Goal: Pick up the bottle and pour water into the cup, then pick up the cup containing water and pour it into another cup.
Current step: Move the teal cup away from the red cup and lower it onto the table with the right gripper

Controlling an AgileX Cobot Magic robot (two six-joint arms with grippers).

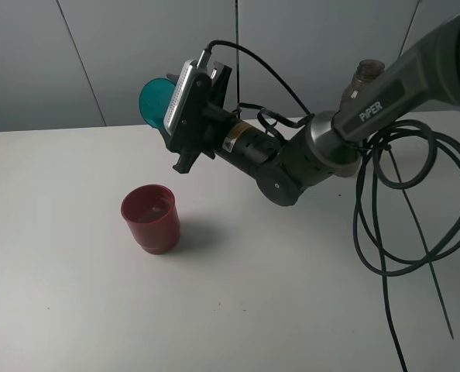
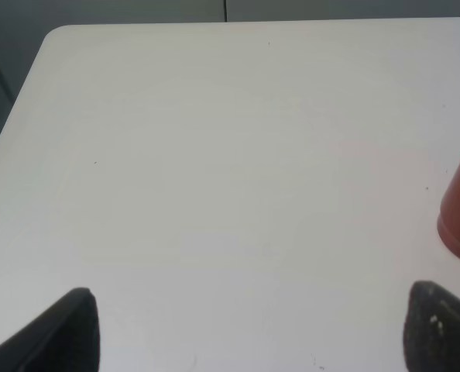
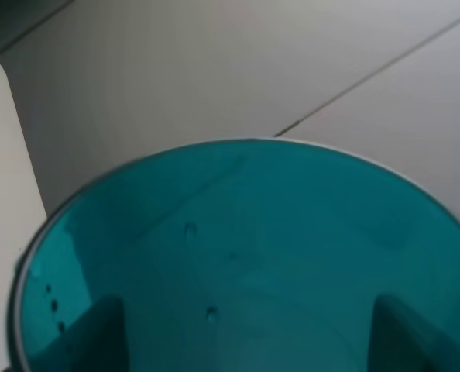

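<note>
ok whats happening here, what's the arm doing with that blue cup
The right gripper is holding the teal cup in the air, tipped onto its side, above and behind the red cup standing on the white table. The right wrist view shows only droplets on the teal cup's wall. The left gripper is open and empty over bare table, with the red cup at the edge of its view. The bottle stands behind the right arm.
</note>
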